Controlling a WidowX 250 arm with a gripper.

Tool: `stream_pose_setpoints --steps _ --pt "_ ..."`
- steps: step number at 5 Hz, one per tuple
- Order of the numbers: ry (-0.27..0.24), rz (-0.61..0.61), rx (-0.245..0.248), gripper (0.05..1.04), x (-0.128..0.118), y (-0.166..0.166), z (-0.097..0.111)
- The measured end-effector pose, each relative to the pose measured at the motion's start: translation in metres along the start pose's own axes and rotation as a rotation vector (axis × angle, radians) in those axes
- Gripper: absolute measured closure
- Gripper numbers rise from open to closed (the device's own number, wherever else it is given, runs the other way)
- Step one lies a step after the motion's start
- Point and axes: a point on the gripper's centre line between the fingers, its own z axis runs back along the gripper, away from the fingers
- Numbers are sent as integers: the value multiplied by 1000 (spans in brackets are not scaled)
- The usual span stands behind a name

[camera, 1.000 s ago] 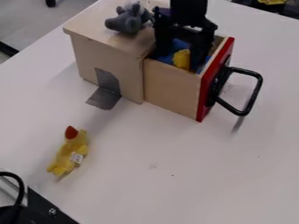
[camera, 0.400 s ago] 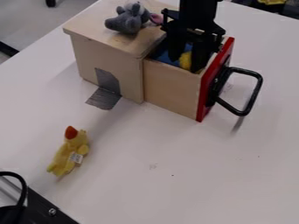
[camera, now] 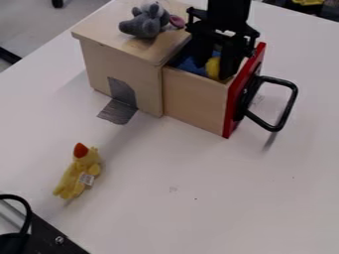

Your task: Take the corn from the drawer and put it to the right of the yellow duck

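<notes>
Camera view: the gripper [camera: 212, 66] is over the drawer [camera: 193, 101], fingers parted, grasping nothing; the corn [camera: 213, 69] lies inside by the near edge, towards the red front [camera: 240, 96]. Best straddle it squarely, pinch, lift straight above the walls. The grey toy [camera: 144, 24] sits near the box's [camera: 119, 59] drawer-side edge, hampering leftward travel; the duck [camera: 78, 174] lies on the tabletop [camera: 218, 198].

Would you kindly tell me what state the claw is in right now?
Claw: open, fingers apart, down in the drawer by the yellow corn; whether it touches the corn cannot be told.
</notes>
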Motion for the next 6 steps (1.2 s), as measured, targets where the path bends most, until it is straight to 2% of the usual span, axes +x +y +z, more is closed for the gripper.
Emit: stream_pose_setpoints --steps 1,2,4,6 --pt "-108 -41 -10 504 -3 -8 41" --pt "-194 -103 -21 535 -10 -19 74" --pt "-203 -211 0 539 -70 -54 82" --pt "-145 -154 0 539 -124 -57 52"
